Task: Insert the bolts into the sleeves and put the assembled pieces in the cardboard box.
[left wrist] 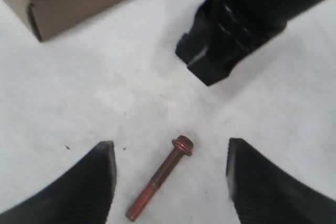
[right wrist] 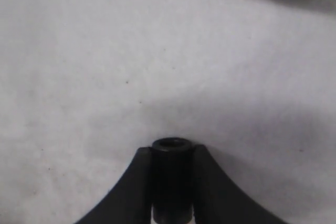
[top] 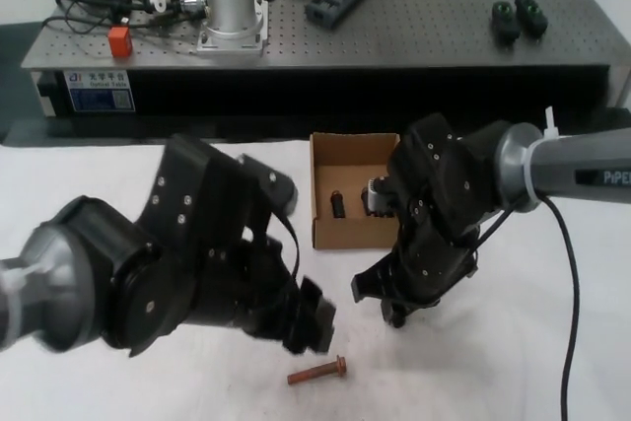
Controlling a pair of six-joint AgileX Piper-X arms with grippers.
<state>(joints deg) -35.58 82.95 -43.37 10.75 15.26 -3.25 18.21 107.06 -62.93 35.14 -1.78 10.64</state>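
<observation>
Bolt [top: 317, 373] lies on white cloth [top: 523, 362] (perforated bench [top: 444, 17] behind).

The left arm sits low on the left side, its end effector [top: 312, 320] angled downward with both fingers [left wrist: 100, 182] spread wide apart. The right arm comes in from the right, wrist bent downward, its end effector [top: 386, 295] clamped around a black sleeve [right wrist: 171, 182].

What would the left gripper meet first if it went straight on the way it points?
Likely the bolt, lying on the bench between the open jaws of the left gripper.
</observation>
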